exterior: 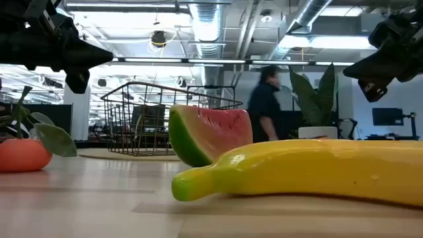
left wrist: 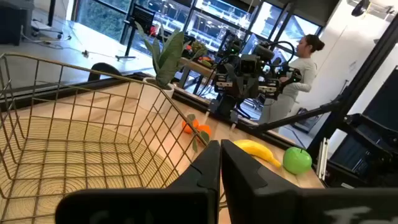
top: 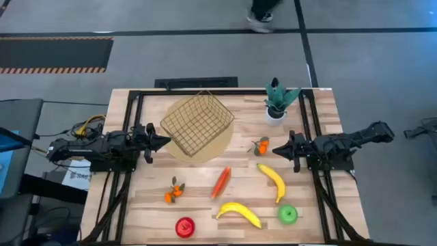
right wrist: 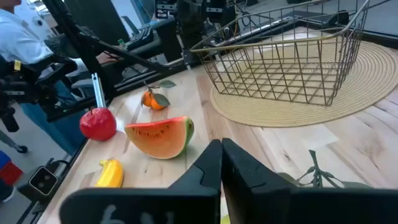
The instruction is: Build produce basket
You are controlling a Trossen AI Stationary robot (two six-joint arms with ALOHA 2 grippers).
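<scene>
The wire basket (top: 198,123) stands on a round tan mat (top: 217,145) at the table's far middle. The produce lies loose on the wood. An orange leaved piece (top: 260,145) and a banana (top: 273,181) are toward the right. A watermelon slice (top: 220,182) and a second orange piece (top: 174,192) are in the middle. Along the near edge are a red apple (top: 185,227), another banana (top: 239,213) and a green apple (top: 288,214). My left gripper (top: 164,141) is shut, raised just left of the basket. My right gripper (top: 276,148) is shut, raised just right of the first orange piece.
A green potted plant (top: 278,100) in a white pot stands at the far right corner. A black frame (top: 134,109) runs along the table's edges. Bare wood shows between the watermelon slice and the basket. A person (exterior: 268,99) walks in the room beyond the table.
</scene>
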